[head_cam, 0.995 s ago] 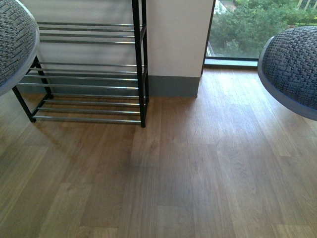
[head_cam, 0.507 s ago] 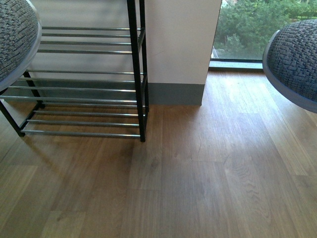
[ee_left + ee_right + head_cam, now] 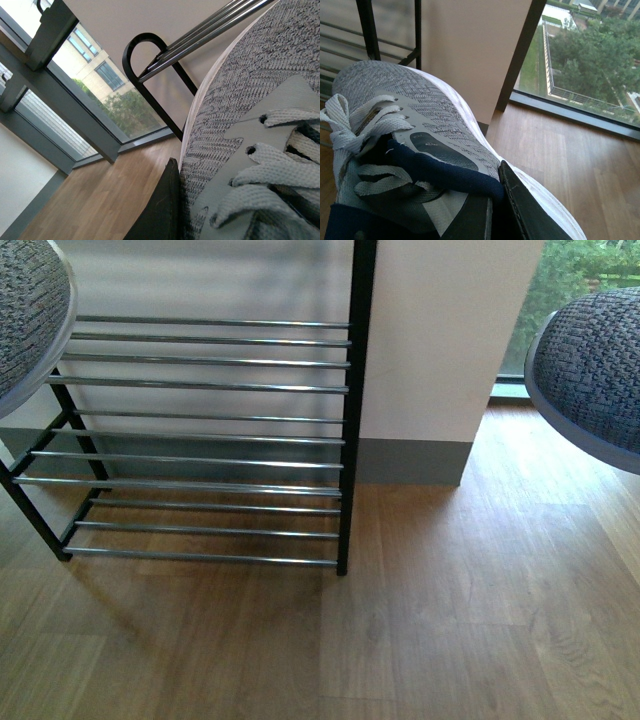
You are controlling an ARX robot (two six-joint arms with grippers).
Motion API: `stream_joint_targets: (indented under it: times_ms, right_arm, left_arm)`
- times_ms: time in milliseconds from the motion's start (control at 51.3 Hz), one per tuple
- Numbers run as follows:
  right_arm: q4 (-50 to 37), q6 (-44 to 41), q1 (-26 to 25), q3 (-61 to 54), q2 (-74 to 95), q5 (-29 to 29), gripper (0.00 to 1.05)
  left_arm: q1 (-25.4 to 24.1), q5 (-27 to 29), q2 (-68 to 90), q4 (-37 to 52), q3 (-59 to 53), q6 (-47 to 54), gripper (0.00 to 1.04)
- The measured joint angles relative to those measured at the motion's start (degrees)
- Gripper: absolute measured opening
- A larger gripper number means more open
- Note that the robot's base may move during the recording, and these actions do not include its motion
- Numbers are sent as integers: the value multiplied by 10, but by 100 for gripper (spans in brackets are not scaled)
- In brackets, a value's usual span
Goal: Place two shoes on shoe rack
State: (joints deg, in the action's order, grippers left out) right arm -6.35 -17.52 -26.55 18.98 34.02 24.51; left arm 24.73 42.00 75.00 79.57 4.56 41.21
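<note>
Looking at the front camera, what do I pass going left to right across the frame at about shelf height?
left shoe → shoe rack → white wall column → window → right shoe. The window is partly hidden because the right shoe overlaps it.

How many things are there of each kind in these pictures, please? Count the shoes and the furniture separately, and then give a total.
Grey sneakers: 2, the left shoe and the right shoe, both held above the floor.
Shoe rack: 1, black frame with chrome bars, no shoe on the tiers in view.
Total: 3
</note>
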Motion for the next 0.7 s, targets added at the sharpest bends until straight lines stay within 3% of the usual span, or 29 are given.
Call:
stream_joint_targets:
  times_ms: [702]
  right_arm:
    - [0,0,-1,0,1,-10,1]
  left_arm:
    - [1,-1,0,0,-1,2,3]
